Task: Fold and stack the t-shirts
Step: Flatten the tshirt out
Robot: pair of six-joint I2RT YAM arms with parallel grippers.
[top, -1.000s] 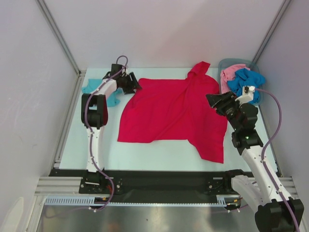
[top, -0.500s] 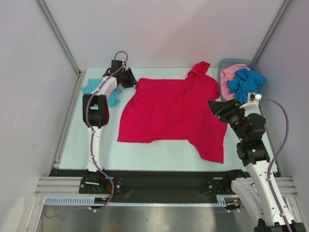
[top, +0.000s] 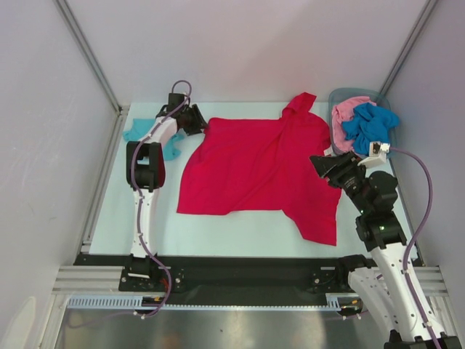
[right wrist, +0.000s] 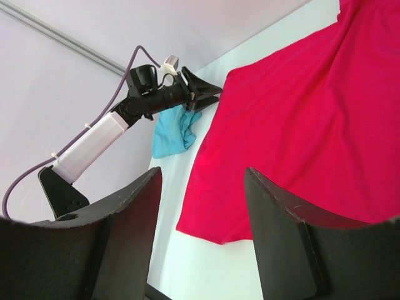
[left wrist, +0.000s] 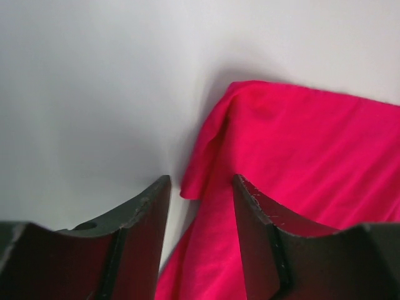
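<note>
Where the red shirt (top: 254, 167) lies spread out on the white table (top: 218, 229), the left pincer (left wrist: 201, 181) sits low at the shirt's far left corner. Its two black fingers (left wrist: 144, 225) are partly apart. The folded edge of the red shirt lies in the gap between them. The fingers do not look pressed on the cloth, so nothing is held. Just behind this pincer, under its arm, a teal shirt (right wrist: 172, 134) lies bunched up on the table.

The right pincer (right wrist: 203, 172) hangs over the right side of the red shirt. Its fingers are wide apart and there is nothing between them. The red shirt stretches out in front of it and below it. Just behind this pincer stands a grey bin (top: 340, 93). A pink shirt (top: 347, 109) and a blue shirt (top: 372, 122) are piled in the bin. The blue one lies on the pink one, nearer the pincer.
</note>
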